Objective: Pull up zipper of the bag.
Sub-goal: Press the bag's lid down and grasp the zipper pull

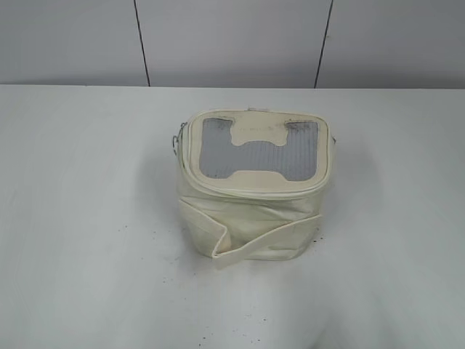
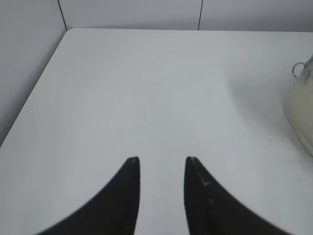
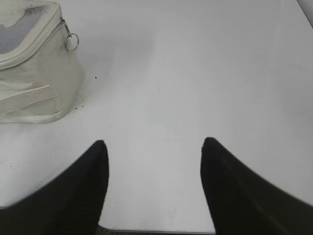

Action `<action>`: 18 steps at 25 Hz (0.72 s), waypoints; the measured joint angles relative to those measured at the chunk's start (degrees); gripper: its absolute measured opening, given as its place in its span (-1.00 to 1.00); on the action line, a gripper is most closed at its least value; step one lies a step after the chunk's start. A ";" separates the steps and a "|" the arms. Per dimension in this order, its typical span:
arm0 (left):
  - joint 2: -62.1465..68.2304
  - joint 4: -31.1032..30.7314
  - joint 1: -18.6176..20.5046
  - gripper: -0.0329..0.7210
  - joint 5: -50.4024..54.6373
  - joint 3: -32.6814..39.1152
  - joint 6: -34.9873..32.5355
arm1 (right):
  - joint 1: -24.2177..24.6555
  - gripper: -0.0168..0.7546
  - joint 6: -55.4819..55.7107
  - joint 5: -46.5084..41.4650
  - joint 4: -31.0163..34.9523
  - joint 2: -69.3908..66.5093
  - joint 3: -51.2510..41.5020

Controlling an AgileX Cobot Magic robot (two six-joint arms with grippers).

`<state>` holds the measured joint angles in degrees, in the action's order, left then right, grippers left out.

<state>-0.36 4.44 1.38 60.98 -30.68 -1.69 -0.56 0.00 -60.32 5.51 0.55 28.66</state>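
Zipper (image 1: 256,193): we saw the cream track running around the lid rim of the bag, closed along the front edge.
Left gripper (image 2: 162,160): we found its dark fingers parted over bare table, holding nothing, well apart from the bag.
Right gripper (image 3: 154,143): we found its fingers spread wide, released, low over the table, right of the bag.
Ring pulls: we noted one silver ring (image 2: 299,70) at the bag's left end and another (image 3: 72,41) at its right end.
Bag (image 1: 251,218): we saw the cream-white boxy bag upright near the middle of the white table (image 1: 80,218), its grey ribbed lid panel (image 1: 290,156) facing up, a band (image 1: 261,240) wrapped around its body.
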 joint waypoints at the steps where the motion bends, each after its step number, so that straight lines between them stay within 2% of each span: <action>1: 0.00 0.00 0.00 -0.26 0.00 0.00 0.00 | 0.00 0.20 0.00 0.00 0.00 0.00 0.00; 18: 0.00 0.00 0.00 -0.26 0.00 0.00 0.00 | 0.00 0.20 0.00 0.00 0.00 0.00 0.00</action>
<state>-0.36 4.44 1.38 60.98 -30.68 -1.69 -0.56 0.00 -60.32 5.51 0.55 28.66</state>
